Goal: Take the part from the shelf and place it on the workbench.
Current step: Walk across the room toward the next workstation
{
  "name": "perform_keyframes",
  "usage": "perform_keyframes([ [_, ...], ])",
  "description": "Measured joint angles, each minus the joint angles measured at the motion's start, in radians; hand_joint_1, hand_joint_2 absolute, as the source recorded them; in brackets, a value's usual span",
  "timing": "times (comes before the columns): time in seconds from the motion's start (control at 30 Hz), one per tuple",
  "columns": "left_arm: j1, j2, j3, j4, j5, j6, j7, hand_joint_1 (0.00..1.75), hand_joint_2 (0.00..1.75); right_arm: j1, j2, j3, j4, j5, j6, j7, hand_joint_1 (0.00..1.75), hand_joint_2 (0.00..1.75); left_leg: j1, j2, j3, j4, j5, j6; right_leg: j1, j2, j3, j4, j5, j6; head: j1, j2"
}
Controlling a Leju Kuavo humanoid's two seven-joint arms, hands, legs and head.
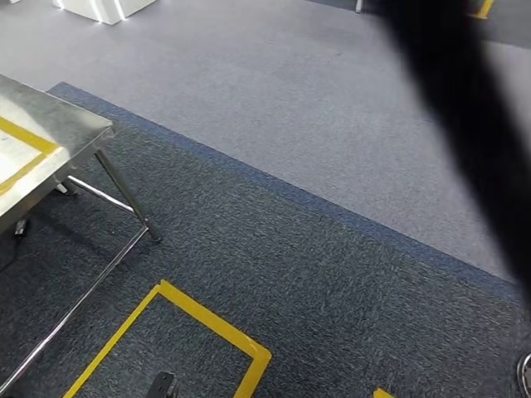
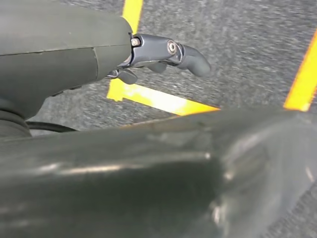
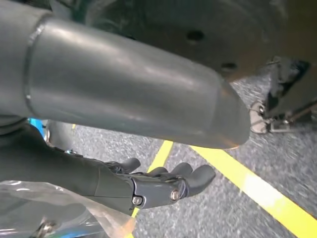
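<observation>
The steel workbench (image 1: 60,124) with yellow tape on its top stands at the left of the head view, only its corner showing. My left hand (image 2: 164,52) hangs above the grey carpet with its fingers stretched out and nothing in them. My right hand (image 3: 160,186) also hangs over the carpet, fingers lightly curled, and the floor shows between them and the thumb. A clear plastic bag (image 3: 48,208) with something metallic inside lies against the wrist side of that hand. The hand does not hold the bag.
Yellow tape (image 1: 207,319) marks a rectangle on the dark carpet near my feet. The workbench's thin steel legs (image 1: 125,195) reach toward that rectangle. A lighter grey floor (image 1: 282,91) lies beyond. A blurred dark shape (image 1: 475,116) crosses the upper right of the head view.
</observation>
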Motion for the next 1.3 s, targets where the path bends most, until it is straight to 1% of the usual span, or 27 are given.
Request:
perform_keyframes([
  [0.03, 0.001, 0.004, 0.002, 0.0, 0.008, 0.006, 0.01, 0.0, 0.0, 0.0, 0.001, 0.0, 0.0, 0.012, 0.004, 0.006, 0.0, 0.0, -0.001, -0.003, -0.012, 0.023, 0.002, 0.002, 0.002, 0.015, 0.0, 0.0, 0.001, -0.001, 0.0, 0.0],
  [0.07, 0.002, 0.008, 0.006, 0.0, 0.016, 0.01, 0.017, 0.0, 0.0, 0.0, 0.002, 0.0, 0.0, 0.023, 0.007, 0.008, 0.0, 0.0, -0.001, -0.006, -0.005, 0.004, 0.025, 0.005, 0.003, 0.03, 0.0, 0.001, 0.001, -0.001, 0.0, 0.0],
  [0.1, 0.004, 0.012, 0.009, 0.0, 0.021, 0.012, 0.019, 0.0, 0.0, 0.001, 0.003, 0.002, 0.0, 0.033, 0.01, 0.006, 0.0, 0.0, -0.002, -0.015, 0.019, -0.051, 0.064, 0.009, 0.004, 0.045, 0.001, 0.003, 0.001, -0.001, 0.0, 0.0],
  [0.17, 0.009, 0.019, 0.02, 0.0, 0.031, 0.013, 0.011, 0.0, 0.0, -0.002, 0.007, 0.008, 0.0, 0.053, 0.013, -0.007, 0.0, 0.0, 0.0, -0.066, 0.075, -0.187, 0.131, 0.021, 0.005, 0.075, -0.001, 0.008, 0.001, 0.002, 0.001, 0.0],
  [0.23, 0.014, 0.023, 0.029, 0.0, 0.039, 0.019, 0.0, 0.0, 0.0, -0.008, 0.011, 0.017, 0.001, 0.071, 0.017, -0.018, 0.0, 0.0, 0.0, -0.105, 0.1, -0.251, 0.144, 0.026, 0.002, 0.1, -0.013, 0.014, 0.004, 0.011, 0.001, 0.0],
  [0.3, 0.014, 0.024, 0.036, 0.0, 0.046, 0.032, -0.008, 0.0, 0.0, -0.012, 0.013, 0.028, 0.002, 0.087, 0.022, -0.02, 0.0, 0.0, 0.0, -0.092, 0.101, -0.262, 0.144, 0.029, -0.003, 0.12, -0.027, 0.013, 0.01, 0.026, 0.001, 0.0],
  [0.37, 0.012, 0.023, 0.047, 0.0, 0.054, 0.048, -0.012, 0.0, 0.0, -0.012, 0.014, 0.038, 0.003, 0.1, 0.027, -0.02, 0.0, 0.0, 0.001, -0.065, 0.104, -0.275, 0.151, 0.04, -0.002, 0.081, -0.048, 0.036, -0.005, 0.035, 0.004, 0.0],
  [0.43, 0.013, 0.023, 0.056, 0.0, 0.062, 0.057, -0.014, 0.0, 0.0, -0.015, 0.016, 0.048, 0.003, 0.109, 0.028, -0.022, 0.0, 0.0, 0.0, -0.032, 0.107, -0.283, 0.155, 0.047, 0.001, 0.012, -0.099, 0.133, -0.062, 0.042, 0.009, 0.0],
  [0.5, 0.018, 0.024, 0.065, 0.0, 0.066, 0.061, -0.016, 0.0, 0.0, -0.017, 0.017, 0.056, 0.003, 0.114, 0.03, -0.025, 0.0, 0.0, -0.003, 0.004, 0.106, -0.283, 0.154, 0.05, -0.002, -0.014, -0.163, 0.264, -0.119, 0.051, 0.011, 0.0],
  [0.53, 0.019, 0.024, 0.069, 0.0, 0.067, 0.062, -0.018, 0.0, 0.0, -0.017, 0.018, 0.058, 0.003, 0.116, 0.03, -0.026, 0.0, 0.0, -0.004, 0.021, 0.106, -0.282, 0.153, 0.05, -0.003, -0.017, -0.177, 0.297, -0.124, 0.054, 0.012, 0.0],
  [0.57, 0.019, 0.024, 0.073, 0.0, 0.067, 0.064, -0.019, 0.0, 0.0, -0.015, 0.018, 0.061, 0.003, 0.118, 0.031, -0.026, 0.0, 0.0, -0.004, 0.037, 0.107, -0.282, 0.152, 0.049, -0.004, -0.021, -0.17, 0.289, -0.11, 0.057, 0.013, 0.0],
  [0.63, 0.018, 0.023, 0.076, 0.0, 0.068, 0.065, -0.021, 0.0, 0.0, -0.014, 0.018, 0.065, 0.003, 0.121, 0.033, -0.027, 0.0, 0.0, -0.004, 0.061, 0.111, -0.281, 0.147, 0.043, -0.005, -0.048, -0.095, 0.162, -0.047, 0.056, 0.014, 0.0],
  [0.7, 0.017, 0.023, 0.079, 0.0, 0.072, 0.065, -0.027, 0.0, 0.0, -0.016, 0.018, 0.071, 0.003, 0.125, 0.039, -0.029, 0.0, 0.0, -0.008, 0.079, 0.117, -0.278, 0.141, 0.032, 0.0, -0.091, -0.022, 0.038, -0.01, 0.044, 0.014, 0.0],
  [0.73, 0.017, 0.023, 0.081, 0.0, 0.075, 0.065, -0.03, 0.0, 0.0, -0.016, 0.018, 0.073, 0.003, 0.128, 0.042, -0.031, 0.0, 0.0, -0.01, 0.087, 0.119, -0.277, 0.138, 0.027, 0.003, -0.103, -0.006, 0.012, -0.006, 0.037, 0.013, 0.0],
  [0.8, 0.016, 0.022, 0.087, 0.0, 0.079, 0.066, -0.033, 0.0, 0.0, -0.015, 0.018, 0.079, 0.004, 0.134, 0.046, -0.035, 0.0, 0.0, -0.011, 0.104, 0.125, -0.279, 0.137, 0.018, 0.006, -0.088, -0.008, 0.007, -0.007, 0.025, 0.012, 0.0],
  [0.83, 0.015, 0.021, 0.091, 0.0, 0.081, 0.067, -0.035, 0.0, 0.0, -0.014, 0.018, 0.08, 0.004, 0.137, 0.046, -0.036, 0.0, 0.0, -0.009, 0.103, 0.128, -0.277, 0.132, 0.012, 0.005, -0.078, -0.007, 0.004, -0.004, 0.018, 0.012, 0.0],
  [0.87, 0.015, 0.02, 0.095, 0.0, 0.084, 0.067, -0.037, 0.0, 0.0, -0.013, 0.018, 0.082, 0.004, 0.139, 0.046, -0.037, 0.0, 0.0, -0.006, 0.088, 0.126, -0.263, 0.118, 0.007, 0.004, -0.066, -0.006, 0.0, -0.002, 0.011, 0.01, 0.0],
  [0.9, 0.015, 0.019, 0.099, 0.0, 0.087, 0.067, -0.04, 0.0, 0.0, -0.014, 0.018, 0.082, 0.004, 0.14, 0.045, -0.04, 0.0, 0.0, -0.004, 0.064, 0.115, -0.228, 0.092, 0.003, 0.002, -0.054, -0.003, -0.003, 0.002, 0.005, 0.007, 0.0],
  [0.97, 0.019, 0.019, 0.106, 0.0, 0.095, 0.067, -0.046, 0.0, 0.0, -0.016, 0.018, 0.083, 0.004, 0.143, 0.044, -0.046, 0.0, 0.0, -0.002, 0.011, 0.061, -0.099, 0.021, 0.001, 0.001, -0.029, -0.001, -0.005, 0.005, -0.003, 0.001, 0.0],
  [1.0, 0.021, 0.019, 0.11, 0.0, 0.099, 0.067, -0.047, 0.0, 0.0, -0.016, 0.018, 0.084, 0.004, 0.146, 0.044, -0.049, 0.0, 0.0, -0.002, 0.0, 0.03, -0.031, -0.007, 0.001, 0.002, -0.014, -0.002, -0.005, 0.005, -0.004, 0.0, 0.0],
  [1.03, 0.024, 0.019, 0.116, 0.0, 0.103, 0.067, -0.047, 0.0, 0.0, -0.014, 0.018, 0.086, 0.004, 0.149, 0.044, -0.051, 0.0, 0.0, -0.002, -0.004, 0.009, 0.012, -0.016, 0.002, 0.003, 0.001, -0.002, -0.004, 0.005, -0.005, -0.001, 0.0],
  [1.07, 0.026, 0.019, 0.121, 0.0, 0.106, 0.067, -0.047, 0.0, 0.0, -0.013, 0.018, 0.088, 0.005, 0.154, 0.045, -0.053, 0.0, 0.0, -0.002, -0.006, 0.005, 0.015, -0.002, 0.004, 0.003, 0.017, -0.002, -0.002, 0.006, -0.005, -0.001, 0.0],
  [1.1, 0.027, 0.018, 0.124, 0.0, 0.108, 0.067, -0.047, 0.0, 0.0, -0.011, 0.018, 0.091, 0.005, 0.159, 0.045, -0.053, 0.0, 0.0, -0.001, -0.01, 0.018, -0.024, 0.033, 0.005, 0.003, 0.034, -0.001, 0.0, 0.005, -0.004, -0.001, 0.0],
  [1.17, 0.027, 0.019, 0.127, 0.0, 0.108, 0.067, -0.045, 0.0, 0.0, -0.011, 0.018, 0.098, 0.005, 0.17, 0.049, -0.055, 0.0, 0.0, 0.002, -0.047, 0.07, -0.159, 0.111, 0.009, 0.004, 0.064, -0.002, 0.008, 0.003, 0.0, -0.001, 0.0],
  [1.2, 0.027, 0.019, 0.128, 0.0, 0.107, 0.067, -0.044, 0.0, 0.0, -0.012, 0.018, 0.102, 0.006, 0.175, 0.053, -0.055, 0.0, 0.0, 0.004, -0.069, 0.09, -0.214, 0.131, 0.01, 0.004, 0.078, -0.006, 0.012, 0.003, 0.004, 0.0, 0.0],
  [1.27, 0.027, 0.02, 0.131, 0.0, 0.106, 0.066, -0.045, 0.0, 0.0, -0.012, 0.018, 0.108, 0.006, 0.184, 0.059, -0.053, 0.0, 0.0, 0.004, -0.094, 0.102, -0.25, 0.133, 0.012, 0.002, 0.101, -0.019, 0.017, 0.007, 0.017, 0.0, 0.0],
  [1.3, 0.027, 0.021, 0.132, 0.0, 0.106, 0.064, -0.047, 0.0, 0.0, -0.011, 0.018, 0.111, 0.006, 0.188, 0.061, -0.048, 0.0, 0.0, 0.003, -0.086, 0.102, -0.254, 0.135, 0.015, -0.001, 0.112, -0.026, 0.016, 0.01, 0.025, 0.001, 0.0],
])
